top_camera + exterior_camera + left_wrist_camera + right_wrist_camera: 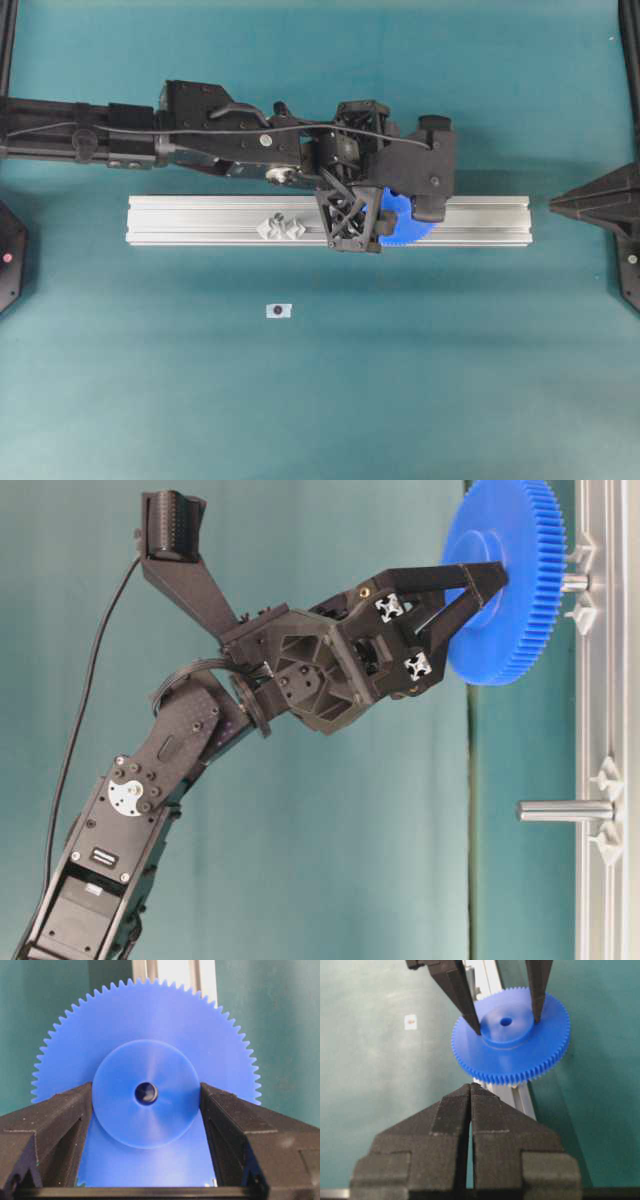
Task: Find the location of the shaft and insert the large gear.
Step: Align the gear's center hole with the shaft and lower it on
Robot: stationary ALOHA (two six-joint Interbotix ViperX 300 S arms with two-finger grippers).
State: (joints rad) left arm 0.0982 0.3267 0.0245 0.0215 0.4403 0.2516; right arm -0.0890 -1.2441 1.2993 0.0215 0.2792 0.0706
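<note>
closest to the right wrist camera, the right gripper (pixel 470 1091) sits with its two dark fingers pressed together, clenched on nothing, above the green table (pixel 370 1085). just beyond it the aluminium rail (pixel 520 1097) runs away, and over the rail hangs the large gear (pixel 512 1040), bright blue, hub side up, wider than the rail beneath it. the left gripper (pixel 146 1097) grasps the gear by its raised round hub, one black finger on each side of the hub, the centre hole showing between them. from table level the gear (pixel 505 580) stands over the shaft (pixel 574 581), the pin's tip just beside the gear's underside and flanked by two spaced clear mounts; whether the pin has entered the hole i cannot tell. further along the rail a second pin (pixel 565 810) stands free with its own clear mounts. off to the side a small white tag (pixel 410 1022) with a dark dot lies flat on the table, well apart from the rail.
</note>
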